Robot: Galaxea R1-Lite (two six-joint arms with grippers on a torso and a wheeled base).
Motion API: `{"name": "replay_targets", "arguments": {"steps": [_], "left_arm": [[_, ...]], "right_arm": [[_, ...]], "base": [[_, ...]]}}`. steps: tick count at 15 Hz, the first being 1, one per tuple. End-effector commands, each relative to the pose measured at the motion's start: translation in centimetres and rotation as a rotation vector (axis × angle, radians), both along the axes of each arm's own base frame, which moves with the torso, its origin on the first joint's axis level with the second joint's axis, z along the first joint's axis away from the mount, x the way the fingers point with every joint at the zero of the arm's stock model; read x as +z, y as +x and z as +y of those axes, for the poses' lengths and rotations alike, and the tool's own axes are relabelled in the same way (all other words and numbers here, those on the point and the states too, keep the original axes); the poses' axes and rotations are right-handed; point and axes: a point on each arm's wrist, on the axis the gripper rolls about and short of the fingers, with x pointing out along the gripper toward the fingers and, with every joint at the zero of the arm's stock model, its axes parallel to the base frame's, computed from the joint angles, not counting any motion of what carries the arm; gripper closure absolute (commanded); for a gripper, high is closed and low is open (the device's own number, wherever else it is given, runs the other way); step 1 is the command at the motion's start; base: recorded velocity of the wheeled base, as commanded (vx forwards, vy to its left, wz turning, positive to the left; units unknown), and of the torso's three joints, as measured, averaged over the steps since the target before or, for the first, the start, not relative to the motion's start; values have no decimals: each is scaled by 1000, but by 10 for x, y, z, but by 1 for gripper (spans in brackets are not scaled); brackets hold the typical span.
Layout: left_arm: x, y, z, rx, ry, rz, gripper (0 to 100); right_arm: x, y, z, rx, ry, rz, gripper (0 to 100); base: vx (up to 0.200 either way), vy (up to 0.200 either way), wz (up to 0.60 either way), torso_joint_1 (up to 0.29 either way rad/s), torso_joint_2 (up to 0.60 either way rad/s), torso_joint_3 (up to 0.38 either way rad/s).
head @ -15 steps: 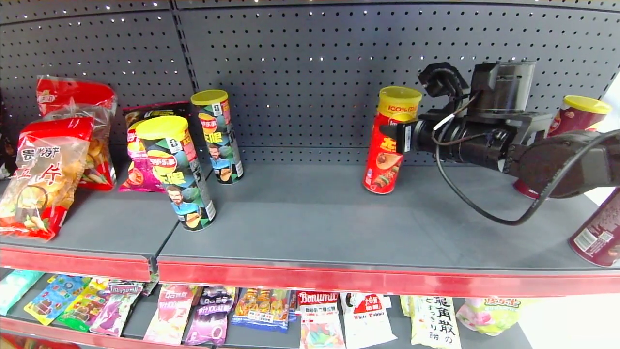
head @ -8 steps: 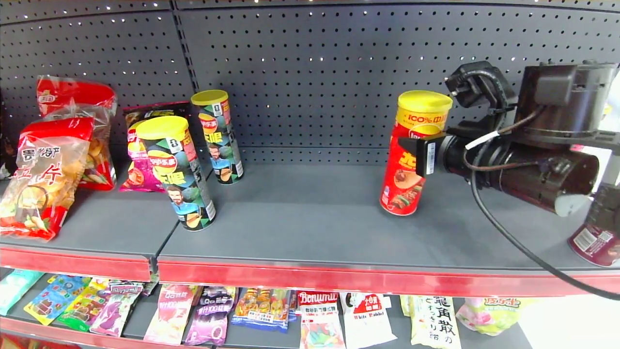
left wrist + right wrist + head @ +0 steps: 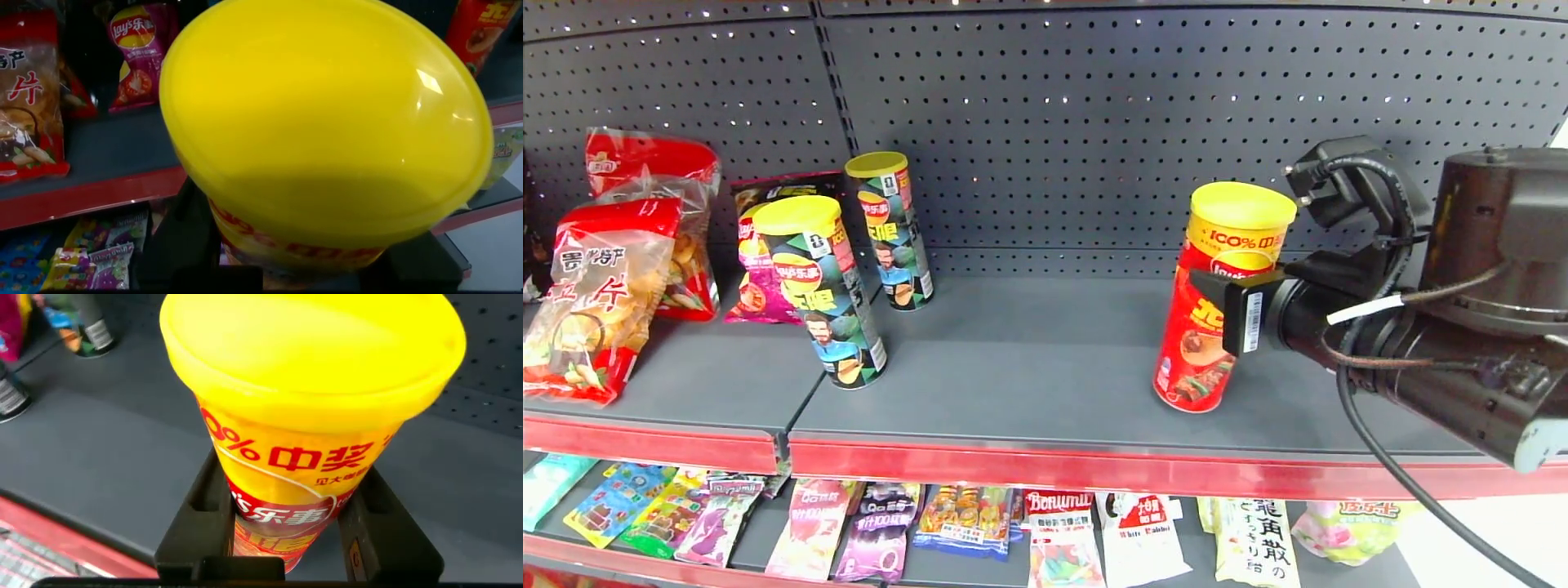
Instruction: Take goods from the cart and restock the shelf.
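Head view: a grey shelf [image 3: 1029, 384] with a red front lip carries the goods. The right gripper [image 3: 1217, 304] pinches a red can [image 3: 1227, 245] with a yellow lid around its middle, one finger on each side. The can leans slightly near the shelf's front edge, right of centre, well apart from the green cans [image 3: 821, 294] and snack bags [image 3: 596, 294] at the left. In the left wrist view, the left gripper [image 3: 302, 263] clamps a second can [image 3: 327, 122], lid toward the camera, out in front of the shelf.
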Motion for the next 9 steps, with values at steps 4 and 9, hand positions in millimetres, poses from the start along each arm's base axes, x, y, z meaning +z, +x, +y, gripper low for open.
{"name": "replay_targets", "arguments": {"steps": [4,9], "left_arm": [[-1,-1,0,1,0,-1,100],[-1,-1,0,2,0,-3,100]], "right_arm": [[-12,-3,8,27,-9,36,100],[-22,0,13,29,-7,27,100]], "base": [[0,0,0,0,0,0],[0,0,0,0,0,0]]}}
